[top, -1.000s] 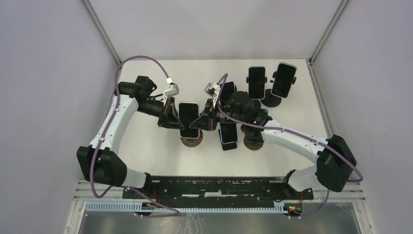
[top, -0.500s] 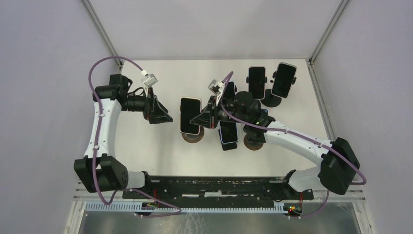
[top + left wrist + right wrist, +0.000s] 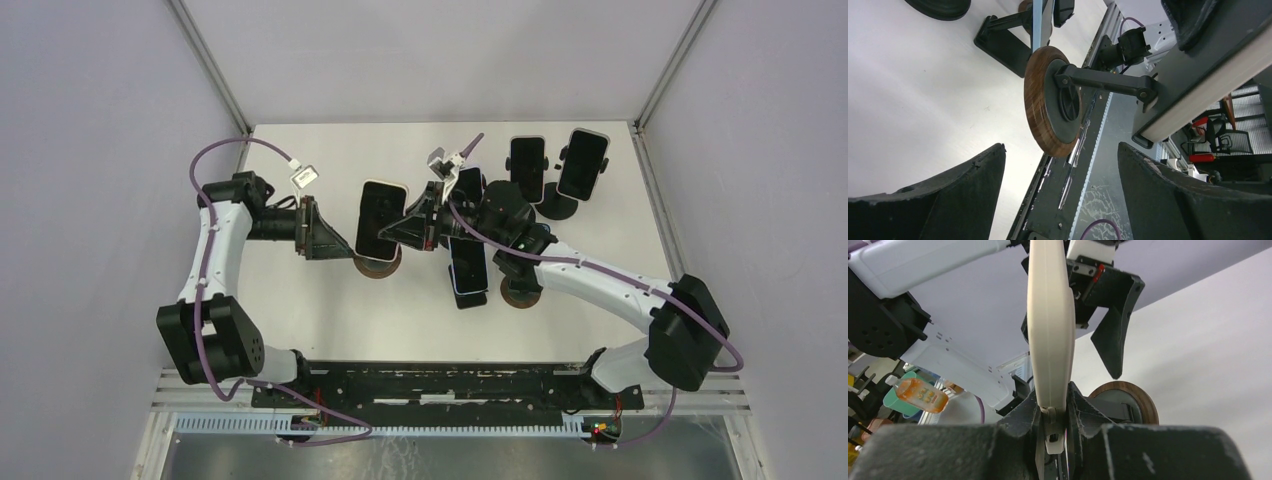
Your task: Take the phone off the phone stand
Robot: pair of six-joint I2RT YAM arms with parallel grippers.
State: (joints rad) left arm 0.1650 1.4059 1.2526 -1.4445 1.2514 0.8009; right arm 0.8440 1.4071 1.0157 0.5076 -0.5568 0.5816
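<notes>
1. The right hand (image 3: 398,231) is clamped shut on the phone (image 3: 378,216). The right wrist view shows the phone edge-on, its lower end pinched tight between the two fingers (image 3: 1078,412).
2. The phone is held up over mid-tabletop (image 3: 300,300), upright-ish above the phone stand (image 3: 378,266) with its round wooden base. In the left wrist view the stand's black arm runs from the base up to a clip at the phone's back, so it doesn't look free of the stand. I can't see the clip itself clearly.
3. The left hand (image 3: 335,242) is wide open and holds nothing. Its two fingers are spread, and in its own camera the wooden base shows in the gap between them, just beyond the tips. It's close to the stand's left side but not touching it.
4. A second ago the left hand was pressed in against the phone's left side, opposite the right hand. Half a second ago it had backed off to the left and further up the tabletop. Now it's come back nearer, down at base level.
5. Over that same second the phone has shifted a little to the left and away from the arm bases. The wooden base has moved through the air along with it.
6. The other phones on stands (image 3: 527,165) to the right haven't budged.
</notes>
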